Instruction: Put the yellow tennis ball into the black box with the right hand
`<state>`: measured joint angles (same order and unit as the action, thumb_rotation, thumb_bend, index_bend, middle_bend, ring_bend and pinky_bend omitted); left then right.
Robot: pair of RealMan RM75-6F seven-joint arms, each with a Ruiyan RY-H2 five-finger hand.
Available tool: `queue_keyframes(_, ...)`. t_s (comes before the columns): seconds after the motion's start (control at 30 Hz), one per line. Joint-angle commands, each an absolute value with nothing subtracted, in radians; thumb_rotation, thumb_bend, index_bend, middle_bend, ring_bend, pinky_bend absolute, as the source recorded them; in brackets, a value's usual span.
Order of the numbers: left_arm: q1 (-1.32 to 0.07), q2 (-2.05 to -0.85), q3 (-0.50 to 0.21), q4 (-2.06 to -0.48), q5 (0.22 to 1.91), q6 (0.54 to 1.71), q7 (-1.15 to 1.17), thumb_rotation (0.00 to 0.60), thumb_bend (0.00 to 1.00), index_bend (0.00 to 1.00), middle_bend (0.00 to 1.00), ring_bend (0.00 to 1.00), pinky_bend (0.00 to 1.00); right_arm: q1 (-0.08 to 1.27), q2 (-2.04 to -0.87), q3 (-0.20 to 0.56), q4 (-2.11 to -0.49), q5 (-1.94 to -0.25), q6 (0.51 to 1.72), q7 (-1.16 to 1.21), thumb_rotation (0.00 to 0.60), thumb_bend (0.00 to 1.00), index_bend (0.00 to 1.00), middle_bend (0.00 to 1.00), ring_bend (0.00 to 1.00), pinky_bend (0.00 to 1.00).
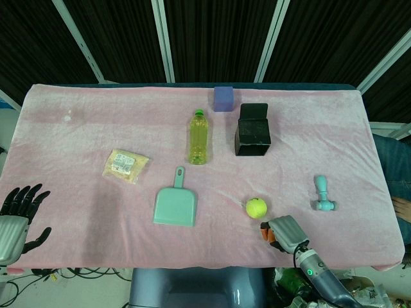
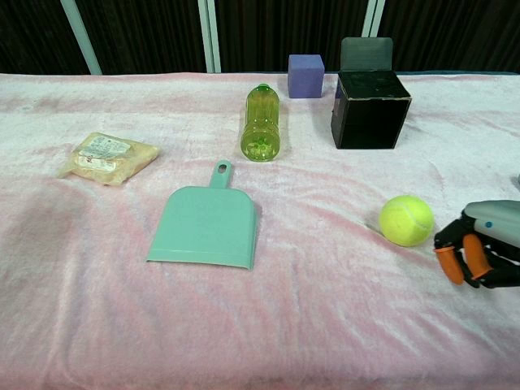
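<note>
The yellow tennis ball (image 1: 256, 207) (image 2: 406, 220) lies on the pink cloth at the front right. The black box (image 1: 252, 130) (image 2: 370, 110) stands further back with its lid flap up and its top open. My right hand (image 1: 282, 233) (image 2: 479, 252) hovers at the front edge, just right of and nearer than the ball, with a small gap between them. Its orange-tipped fingers (image 2: 449, 262) bend down towards the ball and hold nothing. At the front left corner my left hand (image 1: 16, 215) has its fingers spread and is empty; the chest view does not show it.
A yellow-green bottle (image 1: 198, 136) (image 2: 261, 123) lies left of the box, with a purple block (image 1: 223, 99) (image 2: 306, 75) behind. A teal dustpan (image 1: 174, 204) (image 2: 207, 225) and a snack packet (image 1: 126, 165) (image 2: 106, 156) lie to the left. A teal mallet-shaped toy (image 1: 323, 194) lies right of the ball.
</note>
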<state>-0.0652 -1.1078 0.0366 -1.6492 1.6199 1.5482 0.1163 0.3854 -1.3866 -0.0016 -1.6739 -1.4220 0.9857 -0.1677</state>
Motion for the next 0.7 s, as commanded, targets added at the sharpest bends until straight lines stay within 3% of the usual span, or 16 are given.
queue_keyframes(0.03,-0.064,-1.109,0.033,-1.648,1.621,1.551,0.117,0.600,0.27,0.14,0.05,0.00,0.00,0.409,-1.435,0.021,-1.636,-1.399,0.961,-0.150,0.600,1.00,0.94,0.83,0.85,1.00)
queue_keyframes(0.7,-0.064,-1.100,0.027,-1.664,1.589,1.521,0.119,0.600,0.27,0.14,0.05,0.00,0.00,0.480,-1.560,0.071,-1.458,-1.367,0.925,-0.072,0.600,1.00,0.94,0.83,0.85,1.00)
